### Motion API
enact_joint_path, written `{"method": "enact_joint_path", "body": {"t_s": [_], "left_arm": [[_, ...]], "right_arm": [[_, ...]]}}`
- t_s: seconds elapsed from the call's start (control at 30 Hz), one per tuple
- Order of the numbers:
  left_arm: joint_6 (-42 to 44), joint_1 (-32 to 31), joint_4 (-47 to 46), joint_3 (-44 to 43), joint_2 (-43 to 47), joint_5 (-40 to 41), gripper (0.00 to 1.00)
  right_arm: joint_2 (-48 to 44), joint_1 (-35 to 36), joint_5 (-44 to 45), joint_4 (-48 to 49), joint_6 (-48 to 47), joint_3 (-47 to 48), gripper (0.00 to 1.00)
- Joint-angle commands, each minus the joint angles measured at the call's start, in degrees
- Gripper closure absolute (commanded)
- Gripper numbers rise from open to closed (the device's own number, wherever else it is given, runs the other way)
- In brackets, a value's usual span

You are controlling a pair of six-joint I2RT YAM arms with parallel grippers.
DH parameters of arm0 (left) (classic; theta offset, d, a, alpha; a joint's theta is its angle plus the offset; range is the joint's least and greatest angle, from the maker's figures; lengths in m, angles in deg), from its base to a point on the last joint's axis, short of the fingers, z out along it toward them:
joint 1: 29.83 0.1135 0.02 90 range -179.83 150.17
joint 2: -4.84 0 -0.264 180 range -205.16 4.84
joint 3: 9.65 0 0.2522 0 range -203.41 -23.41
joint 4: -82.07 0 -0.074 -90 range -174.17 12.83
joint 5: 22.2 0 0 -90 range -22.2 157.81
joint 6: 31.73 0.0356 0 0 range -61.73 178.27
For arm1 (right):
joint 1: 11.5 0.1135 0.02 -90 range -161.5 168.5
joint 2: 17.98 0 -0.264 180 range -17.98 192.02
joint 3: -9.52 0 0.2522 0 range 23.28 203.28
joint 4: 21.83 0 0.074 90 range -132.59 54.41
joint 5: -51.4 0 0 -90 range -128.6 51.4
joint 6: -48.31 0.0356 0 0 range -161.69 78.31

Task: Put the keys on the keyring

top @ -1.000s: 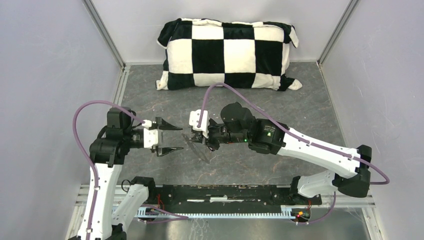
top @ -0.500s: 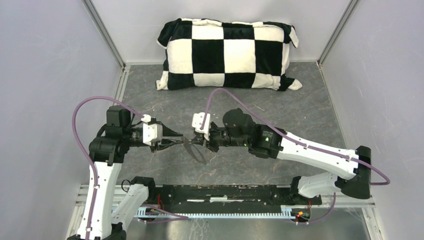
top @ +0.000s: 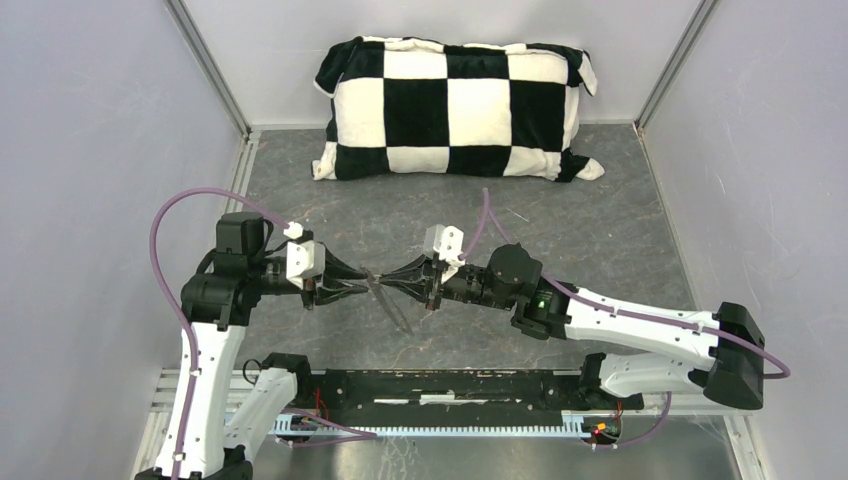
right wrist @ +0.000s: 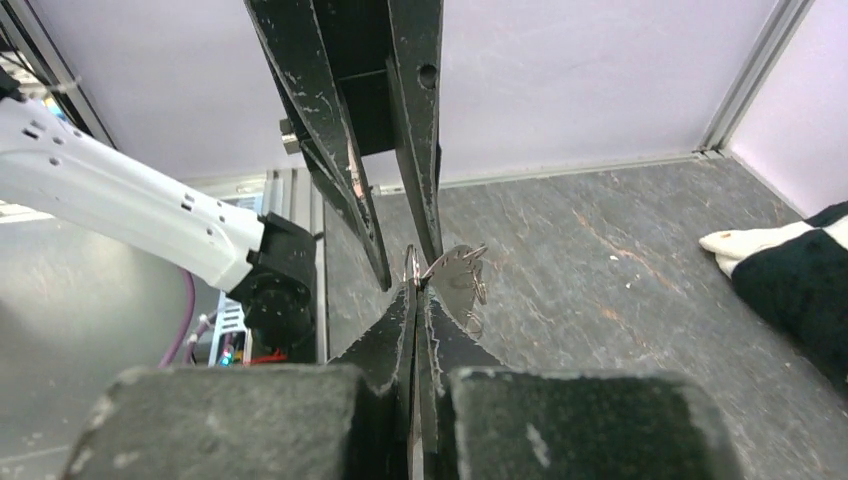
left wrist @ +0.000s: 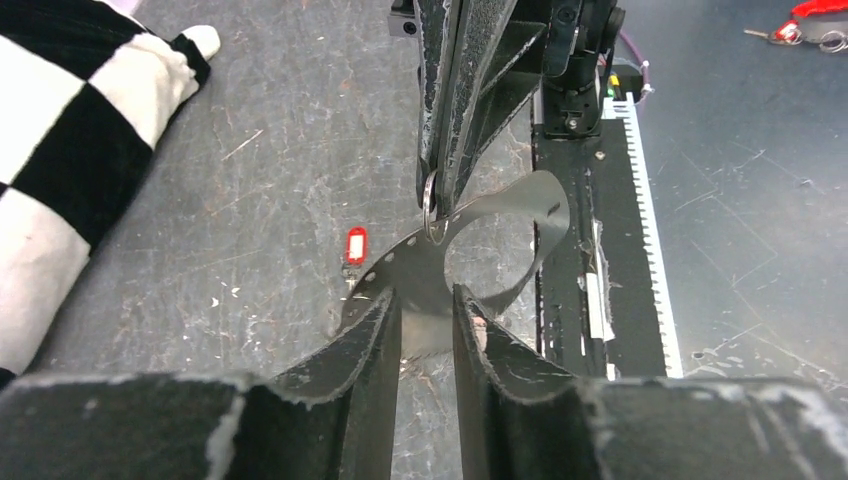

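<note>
One keyring [left wrist: 415,275], between left fingers [left wrist: 383,328], pinched by right fingers [right wrist: 414,322]

Keyring [left wrist: 420,275]: near edge hidden between left gripper [left wrist: 427,300] fingers, grip indeterminable; red object [left wrist: 818,8], far right, cut off by picture's edge; far pillow [left wrist: 60,150] likewise cropped.

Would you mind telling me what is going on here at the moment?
Both arms meet at the keyring. The right gripper is shut on one edge of it; the left gripper has its jaws on either side of the opposite edge, grip unclear. A red key lies on the table, not yet threaded.
</note>
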Motion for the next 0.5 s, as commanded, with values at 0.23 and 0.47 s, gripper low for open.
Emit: {"method": "enact_joint_path", "body": {"t_s": [0.23, 0.47], "left_arm": [[-2.49, -0.26, -1.14, -0.95, -1.17, -3.4, 0.37], [-2.33, -0.26, -1.16, -2.64, -2.53, -3.15, 0.44]], "right_arm": [[1.96, -0.49, -1.06, 19.75, 6.25, -1.81, 1.0], [2.95, -0.4, -3.27, 21.6, 6.77, -2.72, 1.0]]}}
